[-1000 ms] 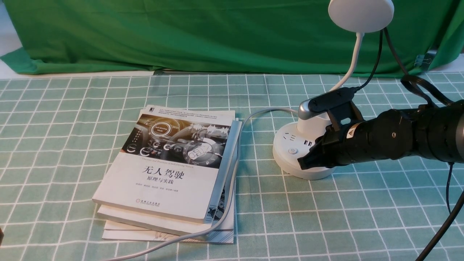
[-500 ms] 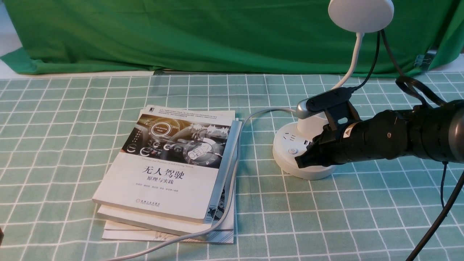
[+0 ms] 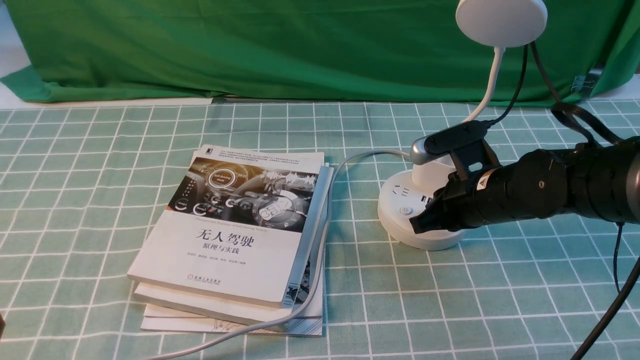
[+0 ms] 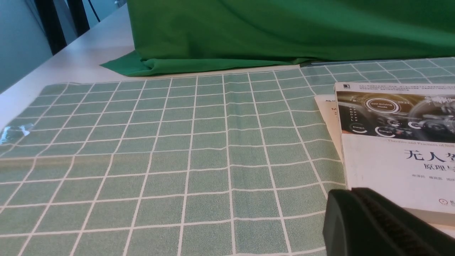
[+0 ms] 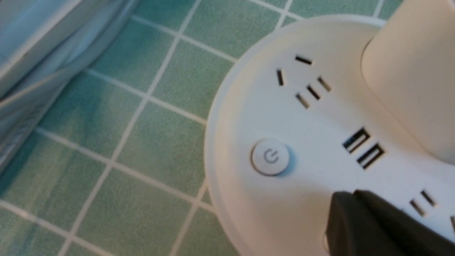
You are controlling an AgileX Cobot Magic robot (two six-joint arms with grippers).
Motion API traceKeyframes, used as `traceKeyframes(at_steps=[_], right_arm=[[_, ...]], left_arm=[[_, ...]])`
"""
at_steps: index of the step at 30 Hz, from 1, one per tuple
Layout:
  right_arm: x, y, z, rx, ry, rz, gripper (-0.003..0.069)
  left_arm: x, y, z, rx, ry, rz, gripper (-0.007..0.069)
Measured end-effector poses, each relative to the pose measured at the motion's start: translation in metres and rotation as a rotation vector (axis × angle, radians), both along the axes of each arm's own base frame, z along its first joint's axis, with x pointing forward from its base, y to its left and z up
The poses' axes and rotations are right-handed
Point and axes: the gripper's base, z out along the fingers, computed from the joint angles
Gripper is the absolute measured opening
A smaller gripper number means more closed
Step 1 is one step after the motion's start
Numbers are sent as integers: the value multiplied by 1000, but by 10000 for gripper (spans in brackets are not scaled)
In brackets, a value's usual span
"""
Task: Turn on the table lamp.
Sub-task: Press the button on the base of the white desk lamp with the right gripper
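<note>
Table lamp (image 3: 397, 225) on green checked tablecloth (image 3: 100, 150), green backdrop (image 3: 250, 50) behind

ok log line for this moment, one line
step: approach | right tool: shut, tip over table lamp base, beside power button, not on it | left tool: shut, by book stack

- Front view: bright, even, diffuse light, and the checked tablecloth (image 3: 100, 200) and green backdrop (image 3: 250, 45) are sharp to the edges.
- At upper right the table lamp (image 3: 500, 20) head is plain white, with no glow.
- A soft shadow lies under the right gripper (image 3: 419, 224) on the lamp's base.
- The glossy book cover (image 3: 225, 240) shows a mild sheen.
- Right wrist view: warm tint and soft focus. The dark gripper finger (image 5: 373, 227) is blurred, and the power button (image 5: 270, 156) casts a faint shadow.
- Left wrist view: the cloth is crisp, and the left gripper (image 4: 355, 213) close to the lens is dark and soft.
</note>
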Motion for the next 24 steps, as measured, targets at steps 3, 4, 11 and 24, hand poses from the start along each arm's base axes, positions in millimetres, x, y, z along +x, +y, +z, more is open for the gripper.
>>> traceKeyframes(at_steps=[3,4,11,24], right_arm=[[-1,0,1,-1,6,3,30],[-1,0,1,-2,7,3,30],[-2,0,1,-4,12,5,30],[-2,-2,-2,-13,35,6,30]], left_arm=[[0,0,0,0,0,0,21],[0,0,0,0,0,0,21],[0,0,0,0,0,0,21],[0,0,0,0,0,0,21]])
